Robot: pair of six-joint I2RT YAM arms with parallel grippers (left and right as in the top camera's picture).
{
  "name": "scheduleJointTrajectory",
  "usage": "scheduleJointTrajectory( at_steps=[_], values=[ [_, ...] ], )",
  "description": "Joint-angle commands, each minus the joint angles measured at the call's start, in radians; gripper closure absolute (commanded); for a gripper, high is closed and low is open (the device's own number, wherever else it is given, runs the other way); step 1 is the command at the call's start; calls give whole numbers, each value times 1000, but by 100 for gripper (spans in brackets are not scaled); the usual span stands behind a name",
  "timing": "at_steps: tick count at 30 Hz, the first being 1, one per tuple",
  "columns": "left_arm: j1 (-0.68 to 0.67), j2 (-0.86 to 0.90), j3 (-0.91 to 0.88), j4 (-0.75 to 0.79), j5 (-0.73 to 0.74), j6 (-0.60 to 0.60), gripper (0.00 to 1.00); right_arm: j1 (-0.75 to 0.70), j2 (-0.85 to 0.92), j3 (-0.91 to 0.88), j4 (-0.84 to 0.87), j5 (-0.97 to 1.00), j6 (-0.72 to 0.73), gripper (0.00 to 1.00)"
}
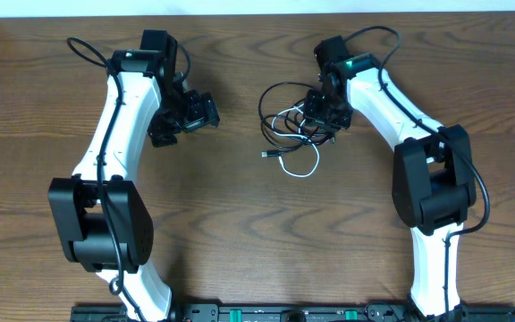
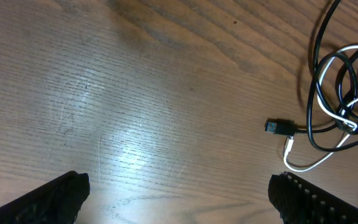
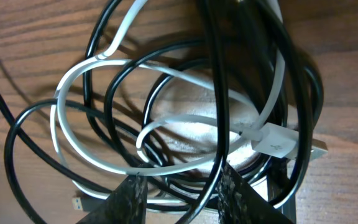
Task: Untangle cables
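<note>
Brown wood-grain bench [image 1: 240,228] under it all, and the tangle of thin black and white cables [image 1: 291,125] lay in one loose knot at the far middle, right beneath the right arm's wrist. The right jaws were down in it. On the wrist camera they stood part-way apart, straddling a couple of black strands and a run of the white cable [image 3: 61,124]. The gap was wider than any single strand, so nothing looked pinched. The left jaws were spread wide and empty, hanging over bare wood well to the left of the knot.

Here was the worry, as I read it. More than one strand sat in that gap. If the right jaws came together on all of them, a lift would likely drag the whole knot along and pull the loops tighter rather than free one cord.

Nothing anchored the other side either. With the left jaws so far off, any pull would probably slide the bundle across the bench.

The white flat plug [image 3: 275,142] lay across black loops just beside one fingertip. Hauled through, it could have caught on a loop.

The small black plug [image 2: 277,127] lay free at the edge of the knot, and a careless tug might have drawn it back inside. A thin strand could also simply have slipped out of a loose pinch.
</note>
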Motion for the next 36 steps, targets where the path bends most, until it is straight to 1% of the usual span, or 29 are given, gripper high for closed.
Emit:
scheduleJointTrajectory(
  at_steps=[1,4,5,6,10,13,16,20,24,29,32,36],
  values=[
    [0,1,-6,-5,8,-13,2,9,39,0,0,26,13,71],
    [0,1,-6,-5,8,-13,3,12,60,0,-2,24,13,87],
    [0,1,-6,-5,8,-13,2,14,68,0,1,25,13,96],
    [0,1,-6,-5,8,-13,2,13,68,0,0,24,10,99],
    [0,1,-6,-5,8,-13,2,3,42,14,-3,-35,8,99],
    [0,1,-6,-5,8,-13,2,-17,-20,50,-8,-120,-37,99],
    [0,1,-6,-5,8,-13,2,-40,-124,105,-10,-218,-95,99],
    [0,1,-6,-5,8,-13,2,-74,-277,183,13,-248,-113,99],
    [0,1,-6,-5,8,-13,2,-87,-440,213,107,-245,-122,99],
    [0,1,-6,-5,8,-13,2,-80,-588,213,217,-245,-122,99],
    [0,1,-6,-5,8,-13,2,-70,-641,213,277,-245,-109,99],
    [0,1,-6,-5,8,-13,2,-65,-678,213,457,-245,-45,99]
  ],
)
